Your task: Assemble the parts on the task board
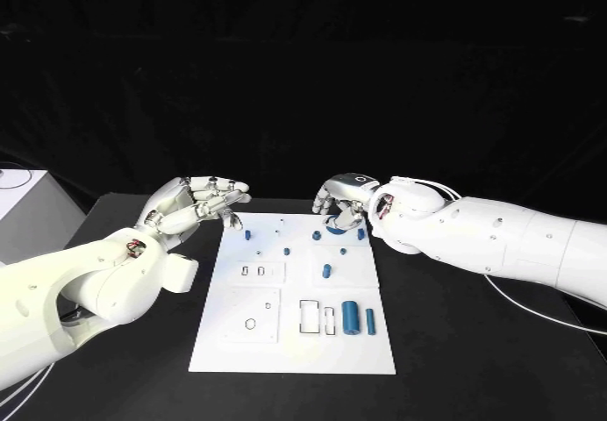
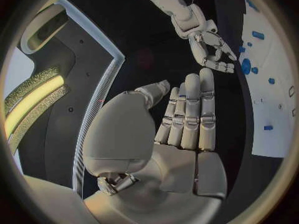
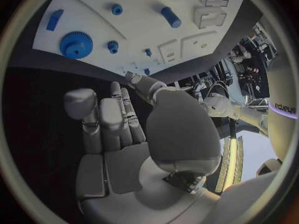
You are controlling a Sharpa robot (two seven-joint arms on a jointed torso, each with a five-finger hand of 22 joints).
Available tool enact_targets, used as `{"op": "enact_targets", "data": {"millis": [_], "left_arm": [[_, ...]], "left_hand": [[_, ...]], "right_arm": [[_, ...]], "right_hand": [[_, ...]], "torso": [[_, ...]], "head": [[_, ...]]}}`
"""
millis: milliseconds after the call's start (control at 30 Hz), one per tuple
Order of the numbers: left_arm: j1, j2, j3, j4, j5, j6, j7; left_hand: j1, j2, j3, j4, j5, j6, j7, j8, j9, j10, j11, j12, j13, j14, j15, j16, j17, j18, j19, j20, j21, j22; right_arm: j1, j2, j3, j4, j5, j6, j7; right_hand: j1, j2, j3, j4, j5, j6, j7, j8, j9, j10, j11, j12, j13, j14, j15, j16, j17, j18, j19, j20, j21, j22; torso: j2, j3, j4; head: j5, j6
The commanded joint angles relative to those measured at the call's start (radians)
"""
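Silver left robot hand [image 1: 196,203] & right robot hand [image 1: 344,198] both released, hovering by task board [image 1: 228,344] far edge

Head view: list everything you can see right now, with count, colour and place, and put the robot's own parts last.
Table: one, black, under everything.
Task board: one, white plate, middle of the table, with several cut-out slots on its near half.
Gear: one, blue, toothed, at the board's far end beside the right robot hand.
Large cylinder: one, blue, lying at the board's near right.
Slim bar: one, blue, lying just right of the large cylinder.
Small parts: several, blue, scattered on the board's far half, one near its middle.
White box: one, at the table's far left.
Left robot hand: silver, fingers apart, holding nothing, above the board's far left corner.
Right robot hand: silver, fingers partly curled, empty, above the gear.
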Motion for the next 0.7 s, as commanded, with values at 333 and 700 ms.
{"op": "enact_targets", "data": {"millis": [333, 700], "left_arm": [[0.011, -0.014, 0.007, 0.025, -0.020, 0.039, 0.001], [0.015, -0.018, 0.008, 0.019, -0.021, 0.039, 0.000]], "left_hand": [[-0.017, -0.004, 0.004, 0.002, -0.006, -0.009, -0.002, -0.007, 0.004, 0.001, 0.003, -0.007, 0.002, -0.004, 0.003, 0.021, 0.008, 0.003, -0.010, 0.003, 0.021, 0.011], [-0.020, -0.005, 0.003, 0.004, -0.007, -0.011, -0.002, -0.007, 0.004, -0.001, 0.004, -0.008, 0.002, -0.004, 0.003, 0.026, 0.010, 0.004, -0.011, 0.003, 0.026, 0.015]], "right_arm": [[-0.002, 0.035, -0.001, -0.051, -0.100, 0.072, -0.061], [-0.007, 0.027, -0.002, -0.046, -0.113, 0.124, -0.066]], "right_hand": [[0.000, -0.020, -0.009, 0.013, -0.007, -0.008, -0.004, -0.010, 0.005, -0.043, 0.003, -0.007, 0.000, 0.027, 0.007, 0.049, 0.039, -0.021, 0.015, 0.003, 0.019, 0.025], [0.000, -0.025, -0.019, 0.014, -0.007, -0.012, -0.007, -0.012, 0.007, -0.053, 0.002, -0.006, 0.001, 0.025, 0.007, 0.060, 0.045, -0.021, 0.018, 0.003, 0.023, 0.030]], "torso": [[0.031, -0.0112, 0.0359], [0.046, -0.0155, 0.0397]], "head": [[-0.015, -0.003], [-0.027, -0.003]]}}
